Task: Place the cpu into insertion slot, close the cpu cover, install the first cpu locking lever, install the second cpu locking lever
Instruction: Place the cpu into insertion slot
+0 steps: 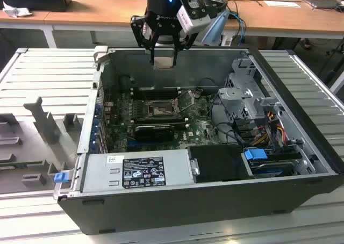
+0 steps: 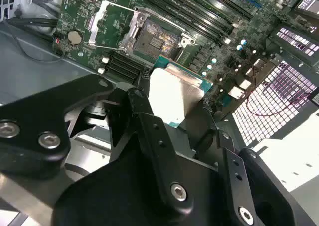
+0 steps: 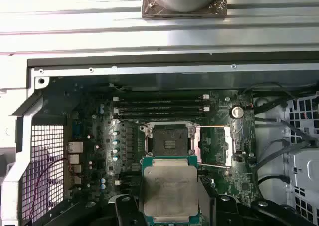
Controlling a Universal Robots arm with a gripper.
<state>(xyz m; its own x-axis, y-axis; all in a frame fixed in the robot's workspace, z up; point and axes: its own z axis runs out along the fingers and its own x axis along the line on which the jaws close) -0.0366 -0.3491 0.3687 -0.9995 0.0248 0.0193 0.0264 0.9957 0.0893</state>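
ribbed grey metal table (image 1: 48, 77) carried a dark computer case (image 1: 188, 212) that lay on its side with the panel off, and a wooden desk (image 1: 97, 7) ran behind it. inside the case, a grey power supply (image 1: 134, 171) filled the near edge, and the green motherboard (image 1: 199, 128) lay flat on the case floor beyond it. the black gripper (image 1: 163, 58) hung above the far wall of the case in the exterior view, well above the board. its jaws pinched the cpu (image 1: 163, 62) by two opposite edges and held it flat, silvery face up. in both wrist views the gripper (image 3: 169, 203) (image 2: 174, 117) had a dark finger on either side of the cpu (image 3: 169, 188) (image 2: 174, 94), whose green rim showed around the metal top. the long black memory slots (image 3: 159, 106) ran along both sides of the socket. the cpu cover (image 3: 197, 145) was swung open and lay beside the insertion slot (image 3: 166, 141), and the board showed through its central cut-out. the insertion slot (image 2: 157, 39) (image 1: 159, 110) sat bare in its dark frame with the pin field exposed, well apart from the raised cpu. a round coin battery (image 3: 238, 111) (image 2: 75, 37) sat on the board just past the open cover.
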